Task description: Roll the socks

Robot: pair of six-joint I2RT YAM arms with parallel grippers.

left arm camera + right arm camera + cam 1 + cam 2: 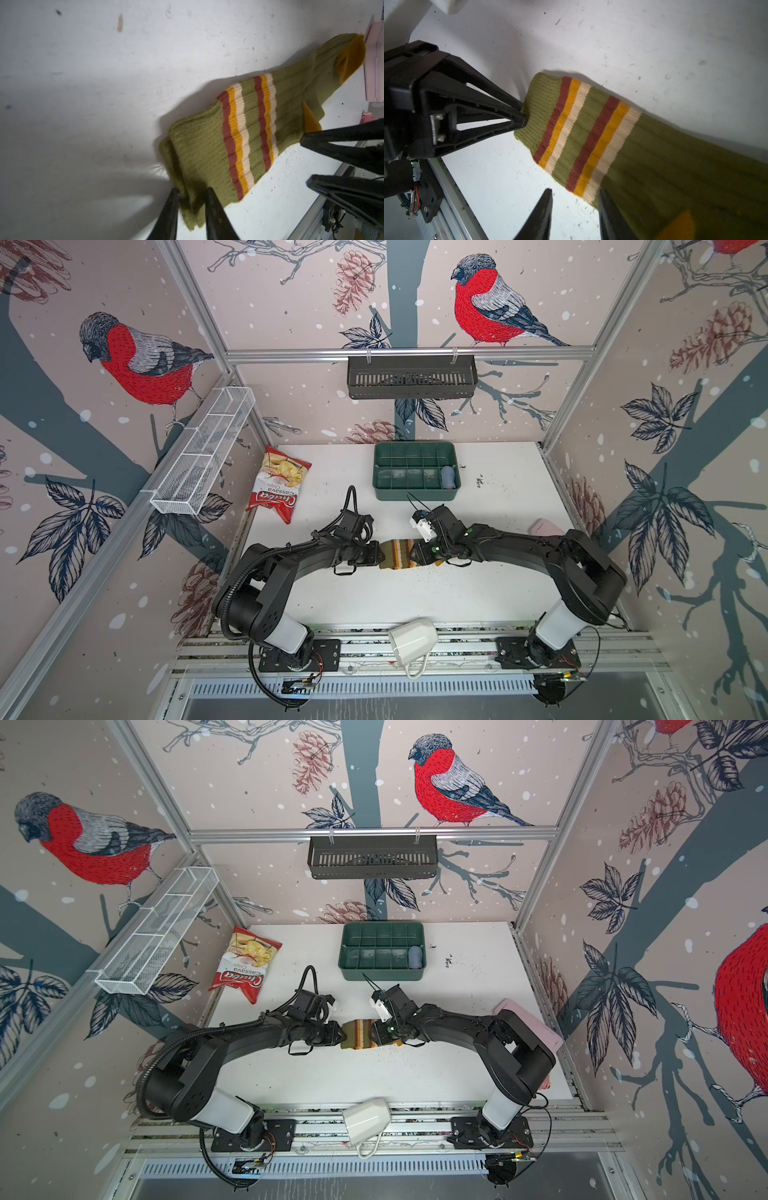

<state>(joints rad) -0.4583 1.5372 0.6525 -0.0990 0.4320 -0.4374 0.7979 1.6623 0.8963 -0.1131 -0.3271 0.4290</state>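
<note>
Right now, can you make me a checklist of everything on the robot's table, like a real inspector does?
Surface: white table, scuffed, with dark specks scattered about.
Job's things: olive-green striped socks, stacked and lying flat, not rolled.
Clutter: cassava chips bag; green divided tray holding a blue-grey sock roll; pink object at the right edge.
Grippers: left gripper closing on the socks' cuff; right gripper open, by the stripes.
Cables: black cable loop above the left wrist, clear of the socks.
Surroundings: bird-print walls; white mesh basket; black slotted basket.
</note>
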